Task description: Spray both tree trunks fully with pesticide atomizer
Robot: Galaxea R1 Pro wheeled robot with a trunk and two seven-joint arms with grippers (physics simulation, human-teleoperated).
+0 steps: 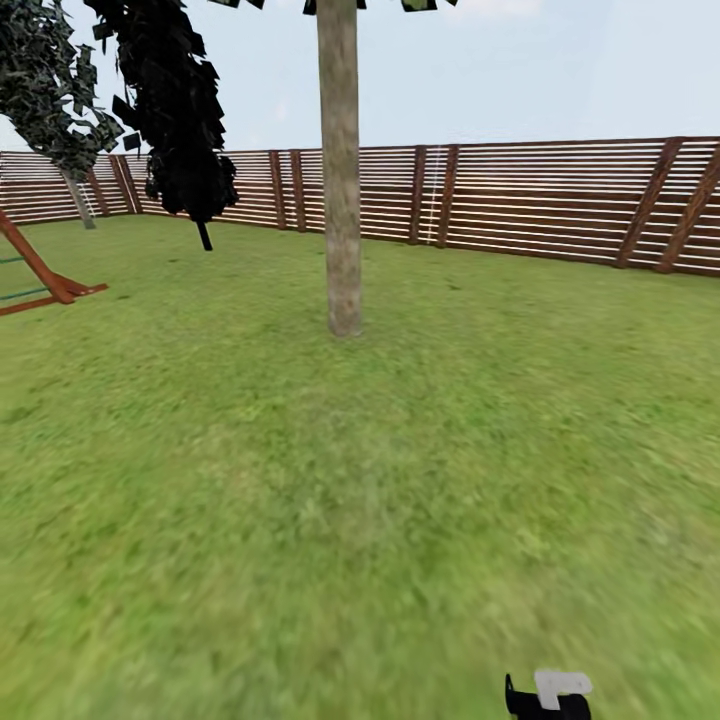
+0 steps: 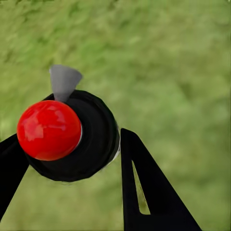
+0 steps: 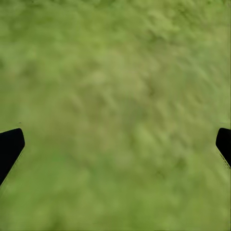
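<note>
The pesticide atomizer (image 2: 91, 144) appears from above in the left wrist view: a round black body, a glossy red cap and a grey spray cone. My left gripper (image 2: 72, 137) is shut on it, a black finger pressing each side, above blurry grass floor (image 2: 183, 72). A tree (image 1: 340, 170) with a thick pale trunk stands ahead, centre left, in the head view. Far left, a second tree (image 1: 76, 195) shows a thin grey trunk. My right gripper (image 3: 115, 144) hangs open over grass; its black tip with a white tab (image 1: 548, 697) pokes in at the bottom edge.
A dark narrow conifer (image 1: 180, 110) stands left of the near trunk. A brown slat fence (image 1: 540, 200) closes the lawn behind. A red-brown wooden frame (image 1: 45, 275) sits at the left edge. Open grass (image 1: 360, 500) lies between me and the near trunk.
</note>
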